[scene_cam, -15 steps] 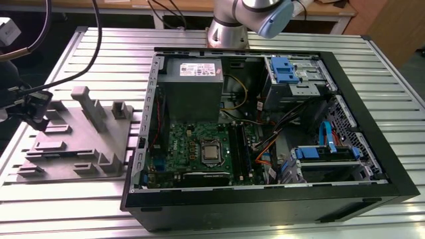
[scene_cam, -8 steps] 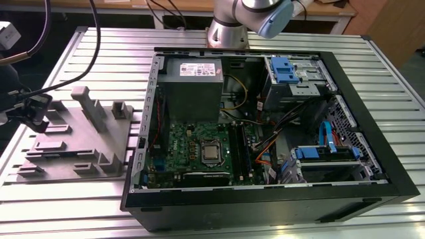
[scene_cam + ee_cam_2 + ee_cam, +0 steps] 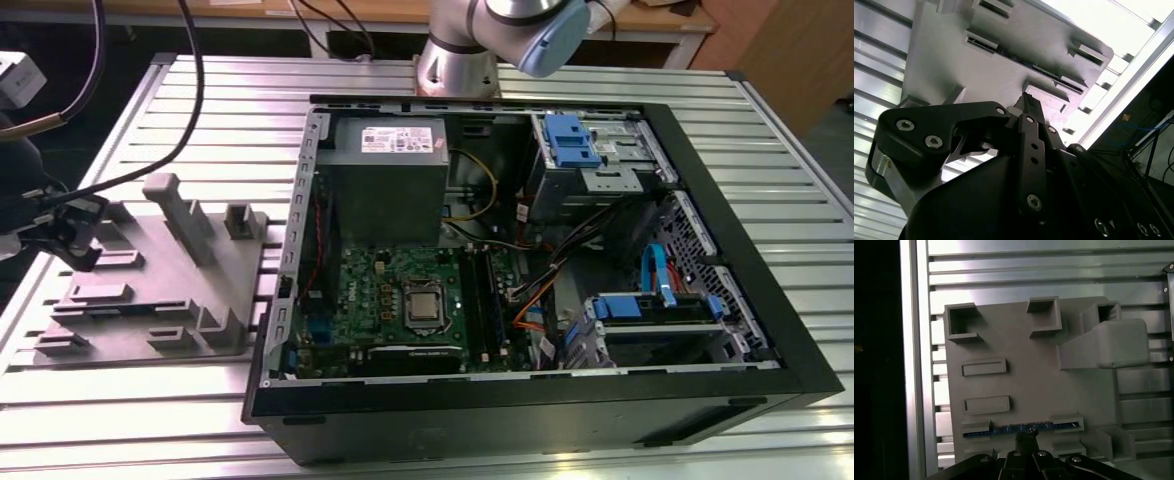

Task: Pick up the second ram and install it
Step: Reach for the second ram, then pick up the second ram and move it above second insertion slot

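The second ram (image 3: pixel 1019 429) stands on its long edge in a narrow slot near one edge of the grey fixture tray (image 3: pixel 1029 355), with its bluish top edge showing between the slot's two raised end blocks. The end effector (image 3: pixel 1026 436) hangs right over the middle of the stick, but is not touching it. It is shut on nothing, not clenched on the board. In the exterior view the tray lies on the slatted aluminium surface (image 3: pixel 147 420), on the exterior view's left, just beside the open computer case (image 3: pixel 534 410).

I judge the stick light, thin and stiff, but fragile at its chips and contact edge. The best hold is across the two flat faces at mid-length, high on the exposed edge. From there it can slide straight along the slot without binding. The faces are smooth, so a narrow pinch off centre could let it pivot.

On the tray, a tall block (image 3: pixel 1114 345) rises well apart from the slot, and two shallow rectangular pockets (image 3: pixel 985 367) lie between them. Neither crowds the stick. Inside the case, the green motherboard (image 3: pixel 387 290) sits below the grey power supply (image 3: pixel 387 180). Loose orange and black cables (image 3: pixel 534 295) trail just beside the board, and the blue-trimmed drive cages (image 3: pixel 601 150) stand on the exterior view's right
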{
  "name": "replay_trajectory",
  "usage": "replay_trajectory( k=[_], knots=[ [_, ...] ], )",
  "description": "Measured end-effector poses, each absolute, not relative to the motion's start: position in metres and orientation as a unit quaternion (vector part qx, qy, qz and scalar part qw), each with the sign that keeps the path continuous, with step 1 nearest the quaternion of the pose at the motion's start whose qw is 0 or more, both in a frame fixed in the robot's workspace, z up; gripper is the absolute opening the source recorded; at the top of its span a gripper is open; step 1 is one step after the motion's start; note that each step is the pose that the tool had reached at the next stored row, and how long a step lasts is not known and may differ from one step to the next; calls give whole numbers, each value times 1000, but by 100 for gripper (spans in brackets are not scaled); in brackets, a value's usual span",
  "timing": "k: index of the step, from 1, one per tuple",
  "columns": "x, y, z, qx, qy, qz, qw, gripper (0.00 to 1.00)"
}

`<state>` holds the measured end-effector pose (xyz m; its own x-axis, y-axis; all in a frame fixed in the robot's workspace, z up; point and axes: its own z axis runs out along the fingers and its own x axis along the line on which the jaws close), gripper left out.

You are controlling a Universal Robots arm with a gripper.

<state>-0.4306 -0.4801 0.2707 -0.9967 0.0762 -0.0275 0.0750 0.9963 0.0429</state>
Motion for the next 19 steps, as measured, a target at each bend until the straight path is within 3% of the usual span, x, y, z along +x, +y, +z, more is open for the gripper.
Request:
replay_trajectory(
  k=[19],
  knots=[
    [-431,-481,267,38,999,21,15,7]
  ],
)
